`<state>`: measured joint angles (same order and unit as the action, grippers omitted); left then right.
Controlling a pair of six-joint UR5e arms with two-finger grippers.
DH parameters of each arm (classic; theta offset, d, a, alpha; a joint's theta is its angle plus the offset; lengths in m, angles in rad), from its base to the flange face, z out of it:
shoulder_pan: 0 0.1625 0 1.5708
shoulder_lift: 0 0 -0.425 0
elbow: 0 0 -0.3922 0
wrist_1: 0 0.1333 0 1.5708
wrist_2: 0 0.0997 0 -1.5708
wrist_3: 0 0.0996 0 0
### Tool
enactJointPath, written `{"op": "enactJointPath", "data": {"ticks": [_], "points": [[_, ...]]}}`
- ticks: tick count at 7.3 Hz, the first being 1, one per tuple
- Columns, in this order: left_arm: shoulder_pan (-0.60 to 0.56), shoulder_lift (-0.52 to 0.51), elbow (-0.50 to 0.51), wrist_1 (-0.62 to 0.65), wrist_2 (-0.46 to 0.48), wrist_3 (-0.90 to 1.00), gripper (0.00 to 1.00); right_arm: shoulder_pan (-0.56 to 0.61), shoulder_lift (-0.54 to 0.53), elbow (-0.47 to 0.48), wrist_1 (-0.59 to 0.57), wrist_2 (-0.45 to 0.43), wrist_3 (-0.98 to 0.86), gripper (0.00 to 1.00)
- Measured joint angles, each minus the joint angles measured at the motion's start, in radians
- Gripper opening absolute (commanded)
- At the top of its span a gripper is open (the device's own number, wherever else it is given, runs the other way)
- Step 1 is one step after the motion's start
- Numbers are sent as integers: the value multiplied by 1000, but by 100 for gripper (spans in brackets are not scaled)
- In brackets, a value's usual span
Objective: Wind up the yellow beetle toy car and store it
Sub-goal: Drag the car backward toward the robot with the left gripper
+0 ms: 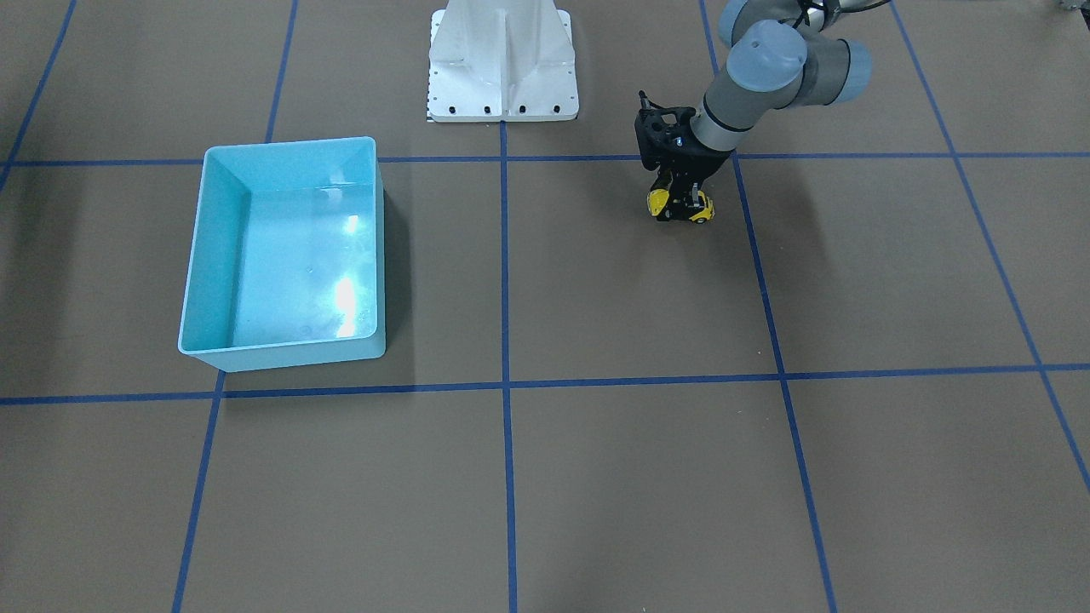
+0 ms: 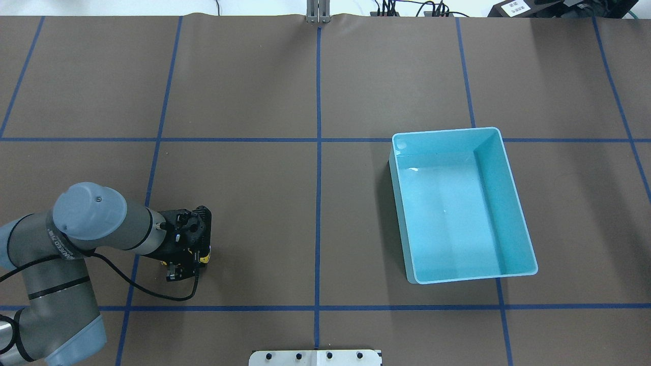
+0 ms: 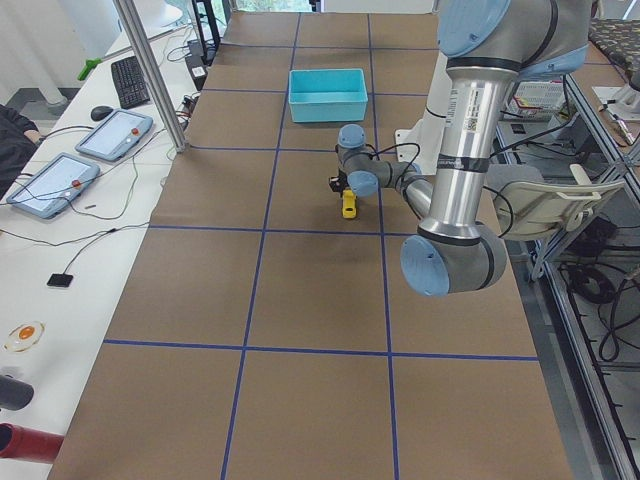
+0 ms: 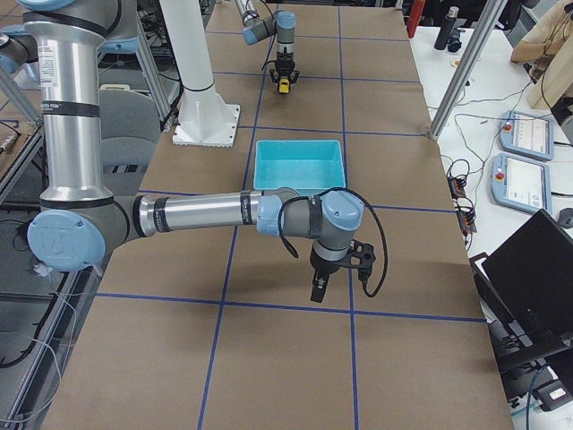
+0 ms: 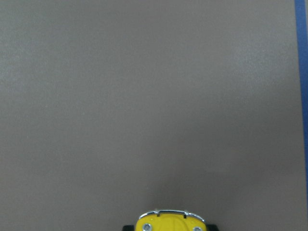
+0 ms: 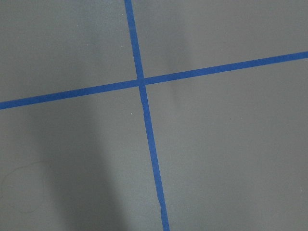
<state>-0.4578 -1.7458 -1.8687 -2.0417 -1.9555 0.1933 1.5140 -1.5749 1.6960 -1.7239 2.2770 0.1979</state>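
The yellow beetle toy car (image 1: pixel 702 209) sits low at the brown table on the robot's left side, its wheels at or just above the surface. My left gripper (image 1: pixel 679 204) points straight down and is shut across the car's middle, so yellow shows on either side of the fingers (image 1: pixel 673 189). From overhead only a sliver of the car (image 2: pixel 205 258) peeks out under the gripper (image 2: pixel 189 260). The left wrist view catches the car's rounded end (image 5: pixel 168 222) at its bottom edge. My right gripper (image 4: pixel 317 288) hangs over bare table; it is wide open.
A light blue bin (image 1: pixel 197 247) (image 2: pixel 508 173) stands open on the robot's right half, well apart from the car. The white robot base (image 1: pixel 502 60) is at the table's near edge. Blue tape lines (image 6: pixel 144 115) grid the brown surface. Tablets and cables line the operators' side (image 3: pixel 110 135).
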Motion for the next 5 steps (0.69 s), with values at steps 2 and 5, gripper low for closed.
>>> {"op": "enactJointPath", "data": {"ticks": [2, 5], "points": [[0, 8, -3, -1, 0, 0, 0, 0, 1, 0, 1, 14, 0, 100], [0, 21, -6, -3, 1, 0, 0, 0, 1, 0, 1, 23, 0, 100]]}}
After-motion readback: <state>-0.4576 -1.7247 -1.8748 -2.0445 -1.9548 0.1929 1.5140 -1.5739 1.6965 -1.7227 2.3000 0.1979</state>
